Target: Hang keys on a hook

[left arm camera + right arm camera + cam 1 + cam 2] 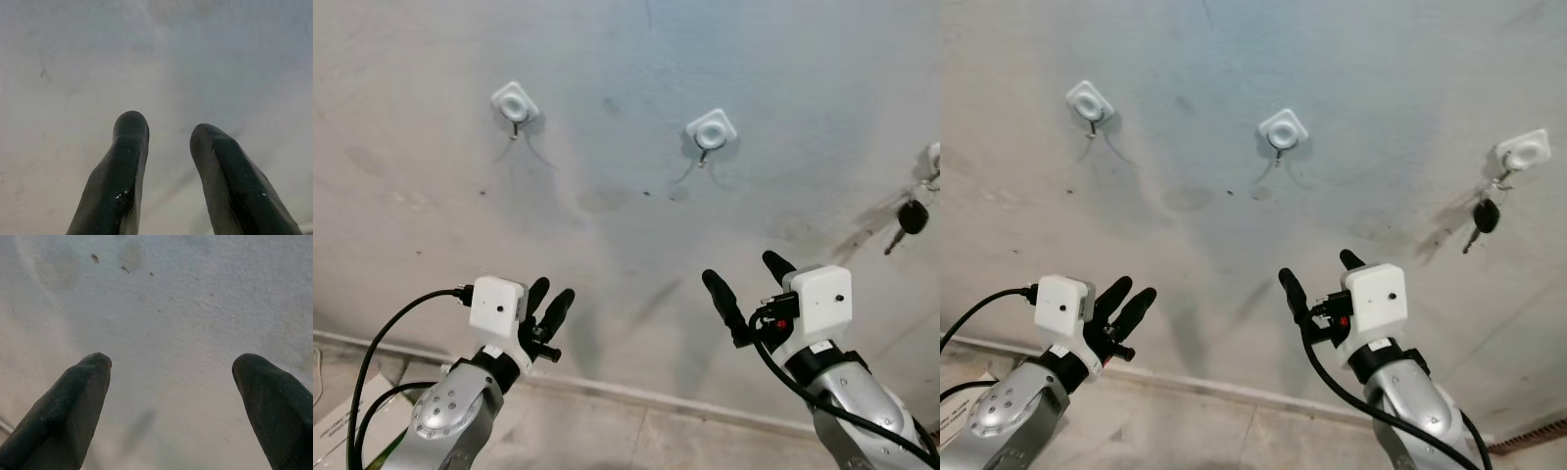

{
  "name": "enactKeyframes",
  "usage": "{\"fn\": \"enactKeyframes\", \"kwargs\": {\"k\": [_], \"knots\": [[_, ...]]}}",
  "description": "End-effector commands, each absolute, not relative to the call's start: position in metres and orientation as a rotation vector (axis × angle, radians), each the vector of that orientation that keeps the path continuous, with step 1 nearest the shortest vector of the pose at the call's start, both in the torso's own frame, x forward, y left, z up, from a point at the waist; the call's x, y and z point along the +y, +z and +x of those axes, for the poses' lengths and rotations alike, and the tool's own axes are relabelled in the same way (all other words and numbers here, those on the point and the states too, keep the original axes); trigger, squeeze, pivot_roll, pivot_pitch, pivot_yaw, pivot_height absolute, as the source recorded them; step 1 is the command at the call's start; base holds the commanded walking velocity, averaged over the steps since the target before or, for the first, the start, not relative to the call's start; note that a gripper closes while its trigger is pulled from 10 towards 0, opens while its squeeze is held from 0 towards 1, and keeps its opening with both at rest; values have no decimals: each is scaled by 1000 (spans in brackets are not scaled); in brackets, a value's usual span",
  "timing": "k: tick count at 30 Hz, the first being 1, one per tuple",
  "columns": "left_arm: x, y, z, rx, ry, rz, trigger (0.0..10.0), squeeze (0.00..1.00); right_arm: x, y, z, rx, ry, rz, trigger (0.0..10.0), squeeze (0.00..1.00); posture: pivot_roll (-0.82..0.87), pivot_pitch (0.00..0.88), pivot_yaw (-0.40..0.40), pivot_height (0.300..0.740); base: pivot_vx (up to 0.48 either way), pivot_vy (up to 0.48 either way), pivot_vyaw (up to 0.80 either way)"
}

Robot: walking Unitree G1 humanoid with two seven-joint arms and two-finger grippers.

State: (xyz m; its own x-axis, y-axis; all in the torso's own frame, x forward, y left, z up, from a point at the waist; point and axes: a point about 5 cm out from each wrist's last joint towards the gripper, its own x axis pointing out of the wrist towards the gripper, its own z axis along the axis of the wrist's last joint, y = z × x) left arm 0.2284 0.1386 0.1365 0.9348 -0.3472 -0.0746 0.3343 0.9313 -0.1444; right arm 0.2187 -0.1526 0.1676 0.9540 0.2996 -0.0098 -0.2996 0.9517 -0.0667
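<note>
Your two arms are reaching up toward the wall [626, 59], the left gripper [548, 299] pointing at bare plaster with its fingers narrowly parted, the right gripper [1317, 276] spread wide and holding nothing. Both are hovering low, well below the row of three white hooks, with open wall between them. You're seeing the keys [1484, 217] hanging from the rightmost hook [1524, 151] (up and to the right of the right gripper), while the left hook [1090, 102] and the middle hook [1283, 130] are sitting bare.
</note>
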Motion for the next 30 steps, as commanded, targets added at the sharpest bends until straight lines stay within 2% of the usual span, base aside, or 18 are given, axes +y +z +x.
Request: {"fn": "enactKeyframes", "kwargs": {"k": [1, 5, 8, 14, 24, 28, 30], "knots": [[145, 133, 233, 103, -284, -149, 10000, 0, -154, 168, 220, 10, 295, -75, 10000, 0, -91, 110, 24, 740, 0, 0, 0], [140, 130, 236, 158, -284, -162, 10000, 0, -154, 168, 222, 8, 288, -48, 10000, 0, -96, 101, 17, 740, 0, 0, 0], [130, 129, 238, 138, -325, -119, 10000, 0, -162, 161, 225, 37, 227, -11, 10000, 0, -80, 90, 8, 740, 0, 0, 0], [123, 128, 241, 134, -356, -167, 10000, 0, -170, 158, 232, 35, 179, 3, 10000, 0, -74, 50, -1, 740, 0, 0, 0], [122, 128, 243, 134, -375, -198, 10000, 0, -168, 154, 233, 41, 180, 11, 10000, 0, -77, 41, -6, 740, 0, 0, 0], [119, 124, 242, 144, -336, -213, 10000, 0, -159, 161, 243, 9, 210, 35, 10000, 0, -63, 42, -15, 740, 0, 0, 0], [120, 124, 241, 145, -334, -210, 10000, 0, -159, 161, 243, 13, 211, 35, 10000, 0, -61, 44, -16, 740, 0, 0, -706]]}}
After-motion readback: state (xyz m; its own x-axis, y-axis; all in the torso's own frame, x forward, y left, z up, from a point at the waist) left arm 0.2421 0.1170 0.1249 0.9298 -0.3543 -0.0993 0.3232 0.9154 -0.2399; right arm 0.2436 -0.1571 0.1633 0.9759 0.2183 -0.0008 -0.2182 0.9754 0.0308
